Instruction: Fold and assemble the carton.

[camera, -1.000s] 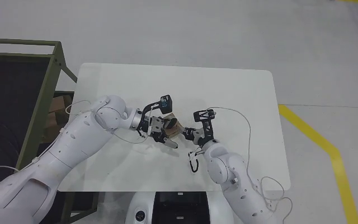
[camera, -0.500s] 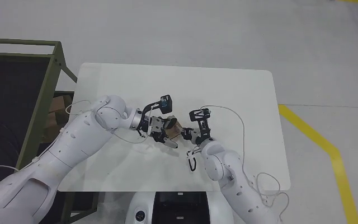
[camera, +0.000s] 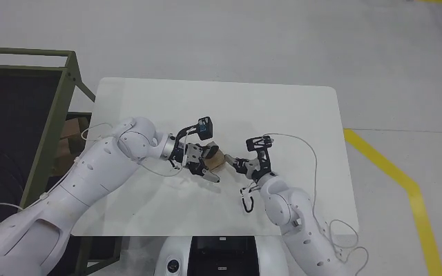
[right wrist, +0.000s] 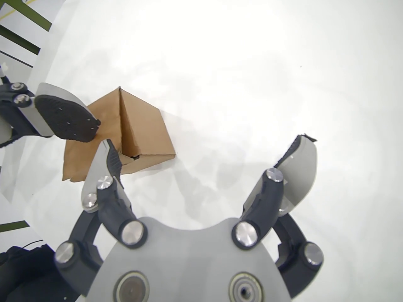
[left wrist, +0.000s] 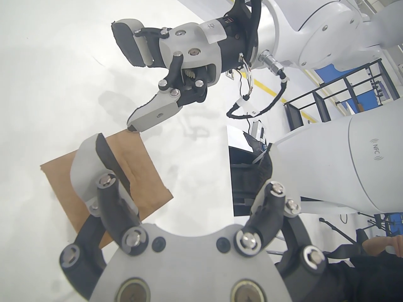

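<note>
— Where is the carton found?

— The brown carton [camera: 216, 159] is found on the white table [camera: 290, 110], between the two end effectors. From above, much of it is covered by them.

— How is it shaped?

— It is seen partly folded. Panels are raised to a ridge, and an open end is turned toward the right end effector [right wrist: 204, 152]. Part of one side is hidden behind a finger.

— How are the fingers set?

— The right end effector's fingers are spread wide apart. One tip is laid against a corner of the carton, and the other is held off it. The left end effector [left wrist: 179, 171] is likewise spread apart, with nothing clamped, and one finger is placed over the carton's flat flap. Whether that pad is pressed on the cardboard cannot be told, and the second finger's tip is hard to make out.
</note>
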Controlling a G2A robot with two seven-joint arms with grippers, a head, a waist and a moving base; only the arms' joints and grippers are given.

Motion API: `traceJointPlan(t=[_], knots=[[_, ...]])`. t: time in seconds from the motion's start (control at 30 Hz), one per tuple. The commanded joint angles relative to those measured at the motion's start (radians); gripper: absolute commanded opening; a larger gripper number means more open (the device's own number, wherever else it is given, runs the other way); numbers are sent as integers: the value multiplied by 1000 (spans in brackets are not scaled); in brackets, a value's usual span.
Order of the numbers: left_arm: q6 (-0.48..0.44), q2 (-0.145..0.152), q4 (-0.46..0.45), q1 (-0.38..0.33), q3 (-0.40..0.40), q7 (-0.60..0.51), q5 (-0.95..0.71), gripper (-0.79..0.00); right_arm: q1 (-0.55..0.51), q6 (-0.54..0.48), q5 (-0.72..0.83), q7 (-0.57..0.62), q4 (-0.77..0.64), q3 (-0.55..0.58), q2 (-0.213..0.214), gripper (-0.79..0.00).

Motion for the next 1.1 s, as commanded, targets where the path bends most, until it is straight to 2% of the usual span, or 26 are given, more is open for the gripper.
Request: traceJointPlan(t=[0.0,0.13,0.37,0.7,1.07], knots=[[0,0,0,-1,1,0,0,0,-7,-8,-5,2,-1,9,3,0],[3,-1,-1,-4,4,-3,-1,0,-4,0,-27,12,3,8,5,0],[6,-3,2,-7,4,-5,-5,0,-41,-28,22,-110,-13,22,6,0],[4,-4,3,-7,5,-4,-8,0,-4,-25,-65,34,21,-3,11,0],[2,-4,3,-6,0,0,-10,0,25,-3,-73,30,23,-46,3,0]])
